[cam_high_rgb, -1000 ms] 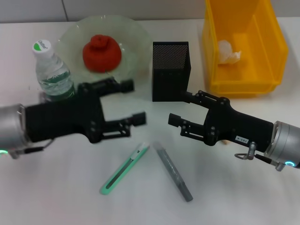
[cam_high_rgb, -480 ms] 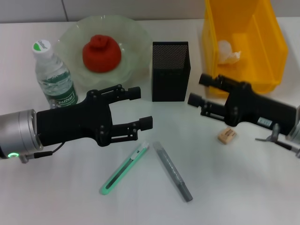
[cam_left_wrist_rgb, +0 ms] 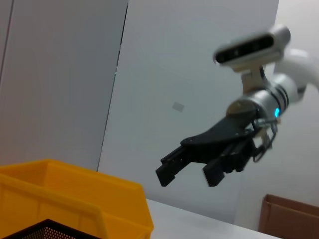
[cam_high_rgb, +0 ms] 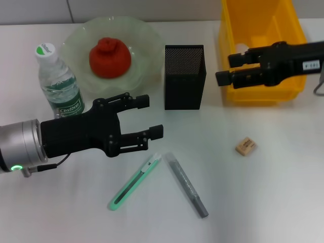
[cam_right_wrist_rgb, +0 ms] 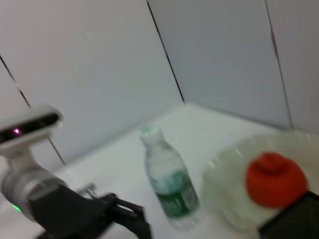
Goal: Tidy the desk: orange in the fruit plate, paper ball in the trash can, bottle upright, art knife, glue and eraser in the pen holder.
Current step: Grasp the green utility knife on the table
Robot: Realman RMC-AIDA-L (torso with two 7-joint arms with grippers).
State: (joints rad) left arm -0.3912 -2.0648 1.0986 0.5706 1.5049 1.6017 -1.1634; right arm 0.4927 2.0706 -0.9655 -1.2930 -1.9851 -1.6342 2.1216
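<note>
While the left gripper hangs released above the art knife near the tabletop's front edge, glue alongside, eraser toward the right edge; right gripper open over the trash can. Risk: closing fingers may nudge the glue or knock the pen holder

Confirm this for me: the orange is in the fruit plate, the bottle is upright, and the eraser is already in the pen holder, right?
Not quite. The eraser is not in the pen holder; the head view shows it lying on the desk, apart from the holder. The rest stands: the orange sits in the fruit plate and the bottle is upright.
</note>
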